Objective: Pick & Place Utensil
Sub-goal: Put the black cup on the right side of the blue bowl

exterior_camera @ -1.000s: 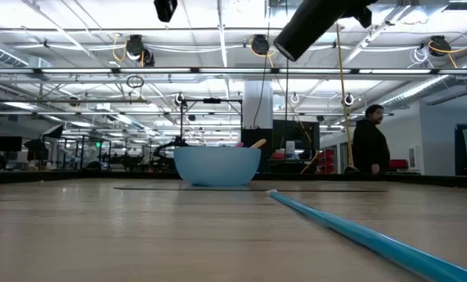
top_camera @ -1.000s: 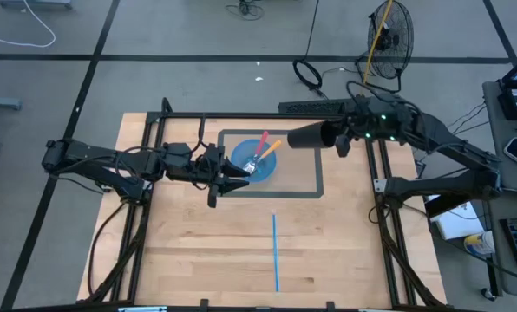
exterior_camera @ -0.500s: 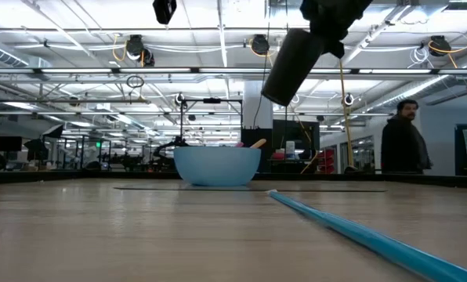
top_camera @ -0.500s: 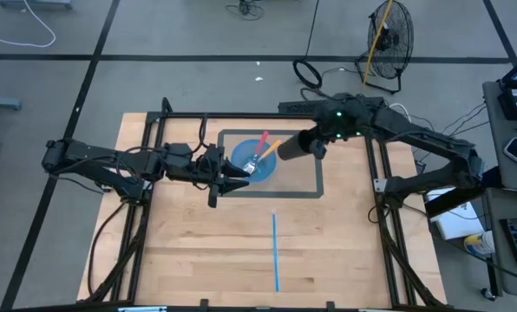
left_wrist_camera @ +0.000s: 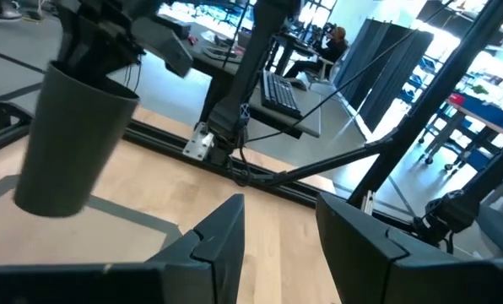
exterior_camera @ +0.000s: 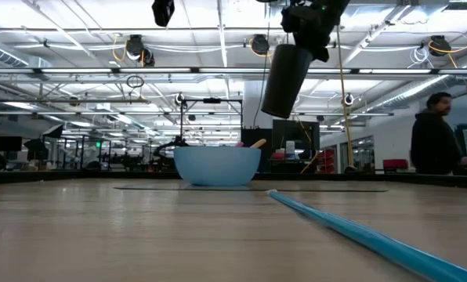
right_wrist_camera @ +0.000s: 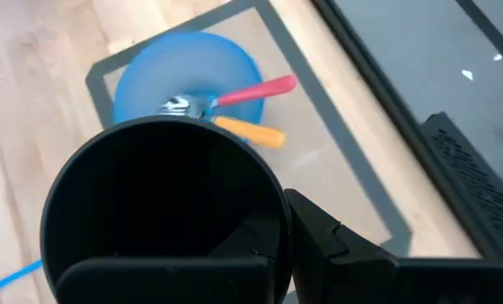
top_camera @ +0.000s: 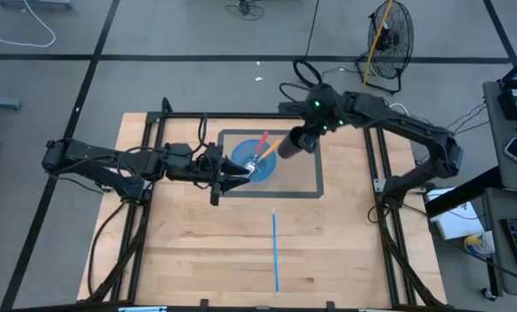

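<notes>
A blue bowl (top_camera: 258, 162) stands on a grey-outlined mat, with a red-handled utensil (right_wrist_camera: 256, 90), an orange-handled one (right_wrist_camera: 246, 133) and metal tips leaning inside it. My right gripper (top_camera: 304, 136) is shut on a dark cup (top_camera: 290, 145) in the air just right of the bowl. The cup hangs high above the table in the low view (exterior_camera: 284, 78). My left gripper (left_wrist_camera: 277, 245) is open and holds nothing. It hovers at the bowl's near left side (top_camera: 235, 178), well above the table (exterior_camera: 164, 9). My right gripper holds the dark cup at its rim (right_wrist_camera: 278, 211), on the side away from the bowl. One finger (right_wrist_camera: 327, 241) lies outside the wall; the cup hides the other. The cup is lifted clear, mouth up, its base (exterior_camera: 274, 110) tilted toward the bowl.
A blue tape line (top_camera: 275, 253) runs along the wood toward the near edge. Black frame rails (top_camera: 382, 186) border the table at left, right and far sides. A person (exterior_camera: 433, 133) walks in the room beyond. Bare wood lies near the bowl's front.
My right gripper has carried the cup toward the table's left, up to the bowl, and tipped it from a strong slant to nearly upright. The left arm and the bowl have kept still. The person in the background has walked to the right.
</notes>
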